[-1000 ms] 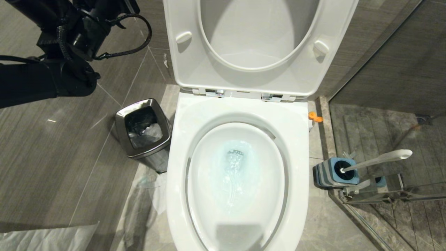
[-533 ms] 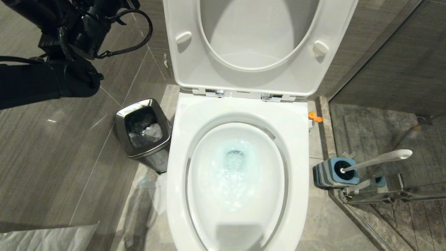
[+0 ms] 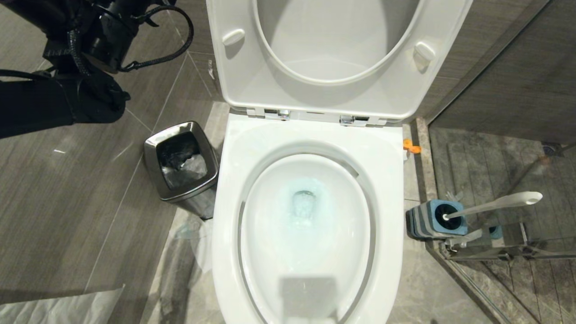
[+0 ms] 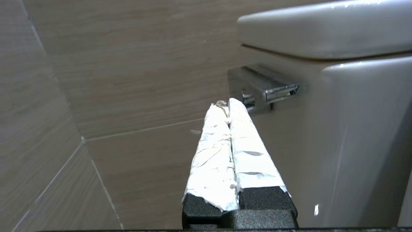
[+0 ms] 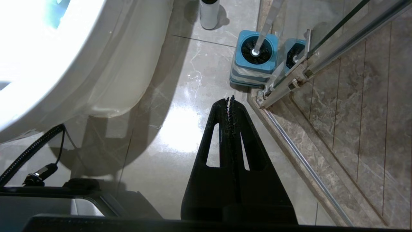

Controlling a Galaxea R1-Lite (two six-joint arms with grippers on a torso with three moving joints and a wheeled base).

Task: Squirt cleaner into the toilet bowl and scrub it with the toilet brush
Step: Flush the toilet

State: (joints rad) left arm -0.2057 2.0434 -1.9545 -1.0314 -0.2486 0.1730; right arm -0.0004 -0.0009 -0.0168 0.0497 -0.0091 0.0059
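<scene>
Our left arm point(image 3: 58, 96) is raised at our upper left, its gripper point(image 4: 225, 108) pressed closed, foil-wrapped fingers point(image 4: 212, 154) together. Our right gripper point(image 5: 231, 100) points more level than down, also closed.

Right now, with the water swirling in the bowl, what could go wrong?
1. The left gripper, fingers shut, sits close to the chrome flush lever; it could catch on it.
2. The toilet brush leans out of its holder against the glass shower door; a careless grab might tip the holder.
3. The raised seat could drop if bumped.
</scene>
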